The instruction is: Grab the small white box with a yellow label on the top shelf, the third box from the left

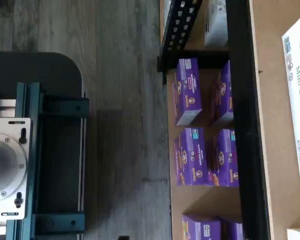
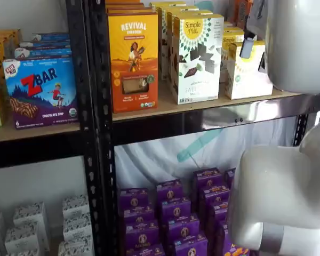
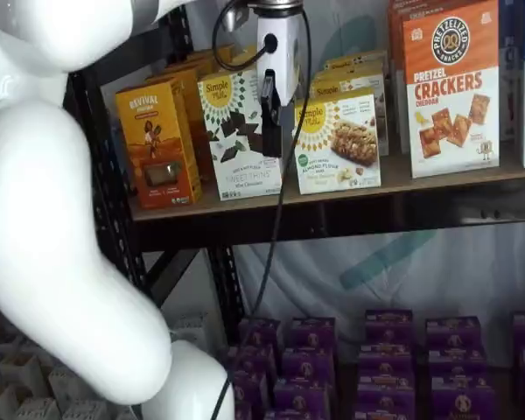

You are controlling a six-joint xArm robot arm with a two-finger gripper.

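Note:
The small white box [image 3: 337, 144] with a round yellow label stands on the top shelf [image 3: 394, 179], to the right of a taller Simple Mills box [image 3: 239, 131]. It also shows in a shelf view [image 2: 245, 72], partly behind the white arm. My gripper [image 3: 276, 144] hangs in front of the shelf, at the gap between these two boxes and just left of the small white box. Its black fingers are seen side-on with no plain gap, and no box is in them. In the wrist view, a white box stands on the tan shelf board [image 1: 275, 165].
An orange Revival box [image 3: 156, 144] stands at the left of the top shelf and a pretzel crackers box [image 3: 451, 87] at the right. Purple boxes [image 3: 385, 359] fill the lower shelf. The arm's large white body [image 3: 52, 219] fills the left foreground. A black upright [image 2: 96, 128] divides the shelf bays.

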